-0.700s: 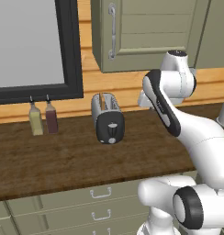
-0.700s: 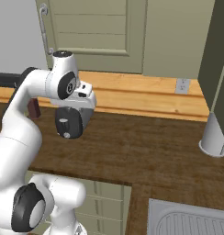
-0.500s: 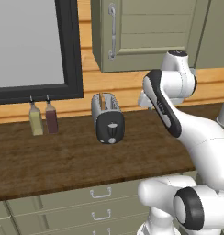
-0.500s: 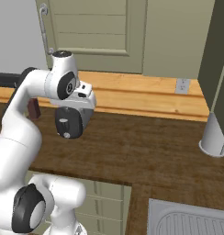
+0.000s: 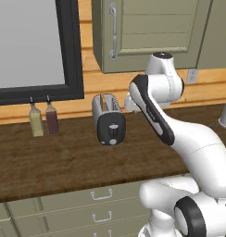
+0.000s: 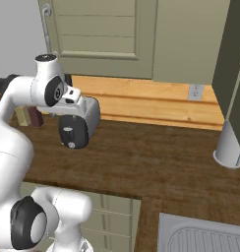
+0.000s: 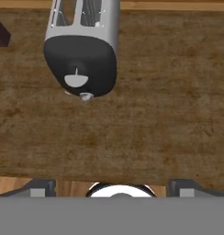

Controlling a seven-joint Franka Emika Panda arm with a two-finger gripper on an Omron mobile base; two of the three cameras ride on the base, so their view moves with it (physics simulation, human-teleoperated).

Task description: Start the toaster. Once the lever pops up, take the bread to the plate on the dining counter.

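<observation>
The small rounded toaster with shiny silver sides and a black end panel [image 5: 109, 121] is seen standing on the dark wooden counter with olive drawers [image 5: 64, 159], near the wooden back wall. Two slim bottles [image 5: 43, 119] are set to its left. The gripper's fingers are spread.

You have two slim bottles [image 5: 43, 119] upright at the back of the dark wood table [image 5: 64, 162], below a black-framed window [image 5: 36, 46]; olive drawers [image 5: 101, 203] run underneath.
</observation>
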